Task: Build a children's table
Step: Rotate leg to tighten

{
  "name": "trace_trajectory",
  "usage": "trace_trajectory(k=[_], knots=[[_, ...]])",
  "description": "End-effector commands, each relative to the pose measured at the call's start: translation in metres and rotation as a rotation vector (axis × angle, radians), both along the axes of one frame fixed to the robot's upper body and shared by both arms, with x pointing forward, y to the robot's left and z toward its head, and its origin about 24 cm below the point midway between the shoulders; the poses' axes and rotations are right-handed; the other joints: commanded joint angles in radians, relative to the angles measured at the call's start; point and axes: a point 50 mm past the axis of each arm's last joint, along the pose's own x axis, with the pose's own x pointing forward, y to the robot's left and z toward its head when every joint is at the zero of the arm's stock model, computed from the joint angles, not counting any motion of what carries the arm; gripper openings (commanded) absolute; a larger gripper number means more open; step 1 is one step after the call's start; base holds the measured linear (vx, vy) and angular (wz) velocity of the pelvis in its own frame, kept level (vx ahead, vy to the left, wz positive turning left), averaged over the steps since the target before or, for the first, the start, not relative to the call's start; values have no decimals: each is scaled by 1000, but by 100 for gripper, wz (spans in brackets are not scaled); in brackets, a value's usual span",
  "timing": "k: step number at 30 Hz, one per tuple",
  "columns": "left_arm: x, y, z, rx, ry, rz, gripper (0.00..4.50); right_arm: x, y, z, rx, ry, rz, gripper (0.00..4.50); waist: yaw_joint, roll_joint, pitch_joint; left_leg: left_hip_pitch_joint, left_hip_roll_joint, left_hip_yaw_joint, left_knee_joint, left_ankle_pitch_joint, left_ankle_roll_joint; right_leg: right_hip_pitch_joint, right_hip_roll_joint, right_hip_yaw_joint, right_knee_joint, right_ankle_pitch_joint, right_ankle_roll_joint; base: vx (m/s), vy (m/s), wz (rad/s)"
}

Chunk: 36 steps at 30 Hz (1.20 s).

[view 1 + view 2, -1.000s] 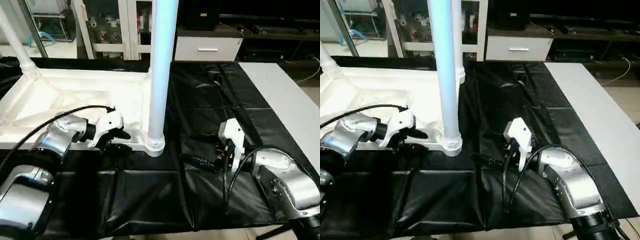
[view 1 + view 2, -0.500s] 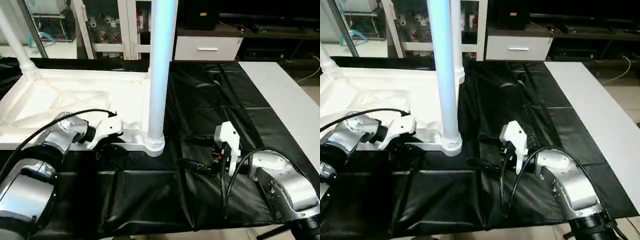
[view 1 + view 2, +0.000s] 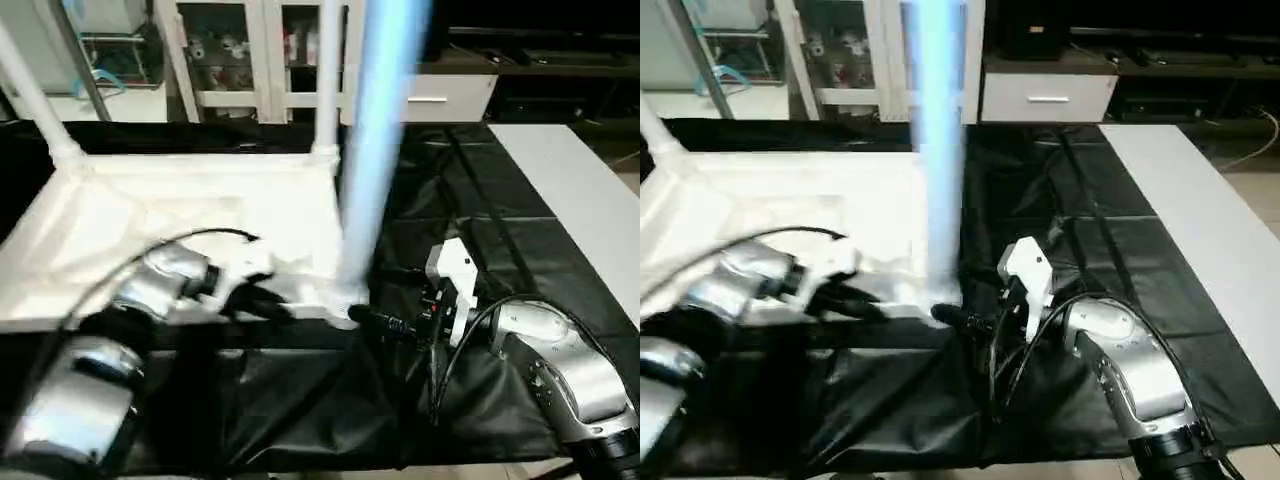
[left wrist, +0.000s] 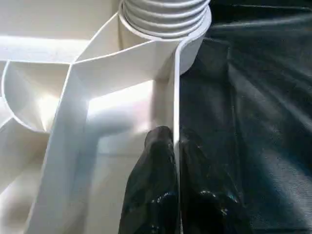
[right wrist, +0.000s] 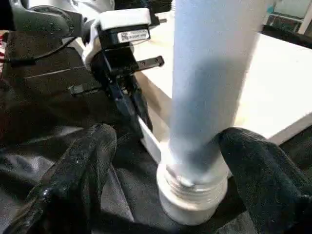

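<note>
- Left wrist view is showing the left gripper (image 4: 176,161) with its two black jaws pinched together on the thin upright rim wall of the tabletop (image 4: 97,73), one jaw inside the rim and one outside over the black cover.
- Just ahead of those jaws, the ribbed corner socket (image 4: 165,19) is sitting at the end of that rim.
- The tabletop is lying underside up on the left half of the bench (image 3: 560,170), its near right corner close to the bench's middle.
- A white leg (image 3: 375,150) is standing upright in that near right corner socket; another leg (image 3: 30,90) is rising from the far left corner, and a third (image 3: 328,80) from the far right corner.
- Right wrist view is showing the right gripper (image 5: 165,161) with its jaws spread wide, one on each side of the near leg's base, apart from it.
- A small white label (image 5: 132,35) on the left gripper's housing is carrying print too small to read.
</note>
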Motion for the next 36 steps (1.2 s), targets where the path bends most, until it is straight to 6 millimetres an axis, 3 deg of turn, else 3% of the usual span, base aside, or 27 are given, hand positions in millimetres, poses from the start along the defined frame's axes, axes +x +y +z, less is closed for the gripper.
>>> trace_trajectory(k=[1,3,4,12,18,30,36], knots=[[-10,-19,-7,-83,18,-26,2,1,-1,1,-23,-15,14,380,-3,-8,-65,16,83,-26,-69,-201,38,50,-103,60,-84,-60,-265,0,0,0],[-13,-25,-8,-102,17,-27,2,2,0,1,-31,-17,23,380,-2,0,-63,17,86,-27,-71,-212,30,46,-104,61,-87,-125,-249,0,0,0],[-15,-28,-9,-115,13,-29,2,2,0,0,-39,-16,30,380,-2,-5,-62,14,83,-26,-71,-208,35,44,-101,61,-90,-156,-234,0,0,0],[-21,-29,-9,-107,-40,-15,2,11,-5,-12,-113,-5,20,380,-2,-3,-67,8,77,-22,-67,-172,54,39,-96,59,-92,-165,-198,0,0,0],[-22,-26,-8,-79,-65,2,2,21,-2,-19,-140,-6,11,380,-8,5,-72,6,76,-23,-66,-152,63,37,-92,55,-84,-96,-218,0,0,0],[-21,-21,-6,-52,-73,8,2,29,4,-27,-165,3,95,380,-6,4,-70,8,78,-21,-67,-171,64,38,-93,57,-87,-118,-221,0,0,0],[-20,-18,-5,-43,-73,11,0,29,0,-30,-192,11,123,328,-7,4,-70,8,79,-21,-67,-179,64,37,-93,57,-88,-125,-223,0,0,0]])
